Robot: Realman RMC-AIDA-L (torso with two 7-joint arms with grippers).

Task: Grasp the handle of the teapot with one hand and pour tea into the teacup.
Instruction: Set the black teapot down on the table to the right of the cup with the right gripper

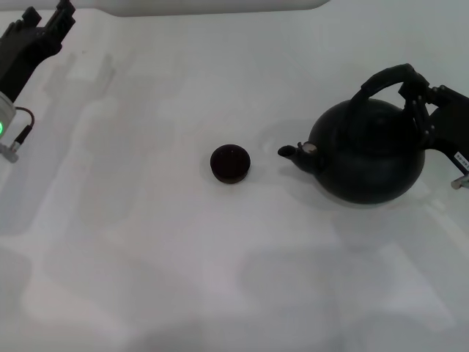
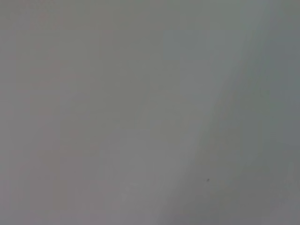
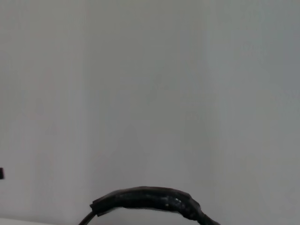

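White tabletop (image 1: 220, 257) spreads smooth and matte across the whole scene. Largest on it is the teapot (image 1: 370, 154), a round, matte black kettle-shaped body held upright at the right, its short curved spout (image 1: 293, 151) with a silvery tip pointing left. Over its top arches the handle (image 1: 381, 81), a thick black bail with a ribbed, wrapped surface; the right wrist view shows that same arch (image 3: 150, 199) close up. The right gripper (image 1: 419, 99) sits at the handle's right end, its dark fingers against the bail, though whether they clamp it cannot be told. The left gripper (image 1: 45, 29) hangs at the far left, well apart; it is mostly open. Smallest is the teacup (image 1: 230, 163), a shallow round dark cup, left of the spout near the middle.
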